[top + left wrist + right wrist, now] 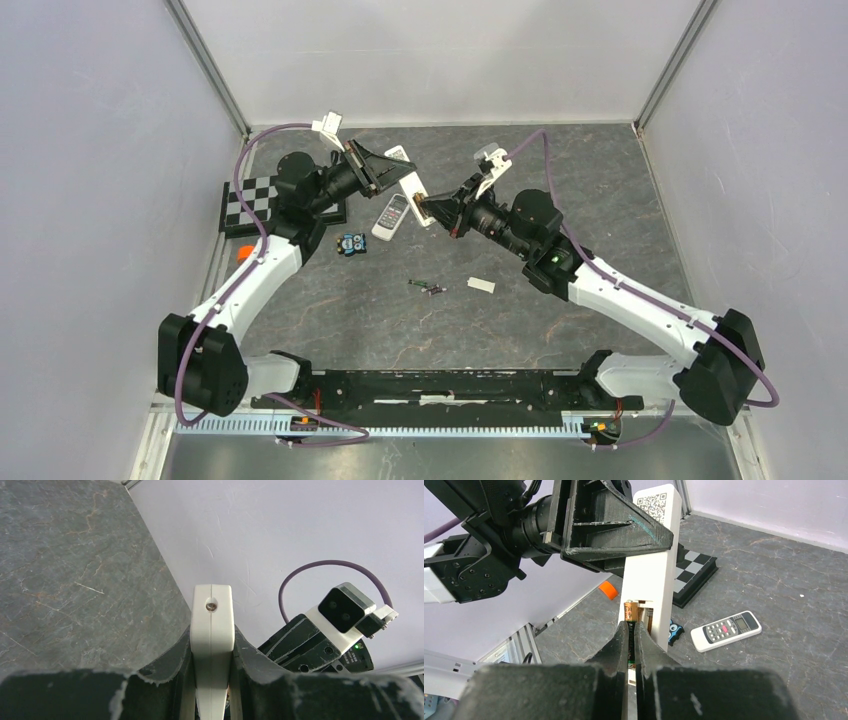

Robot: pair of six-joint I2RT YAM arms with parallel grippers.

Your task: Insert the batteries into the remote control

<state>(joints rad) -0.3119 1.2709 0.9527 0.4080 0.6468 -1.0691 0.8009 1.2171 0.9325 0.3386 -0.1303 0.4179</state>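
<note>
Above a dark grey stone-patterned worktop, partly closed left jaws clamp a long white plastic remote control, upper centre. Nearly shut right jaws pinch a copper-tipped battery at its open compartment. Slim dark batteries lie mid-frame.

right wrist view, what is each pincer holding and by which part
The left pincer clamps the white remote near one end. The right pincer pinches a battery by its lower half, copper end at the open battery compartment.
</note>
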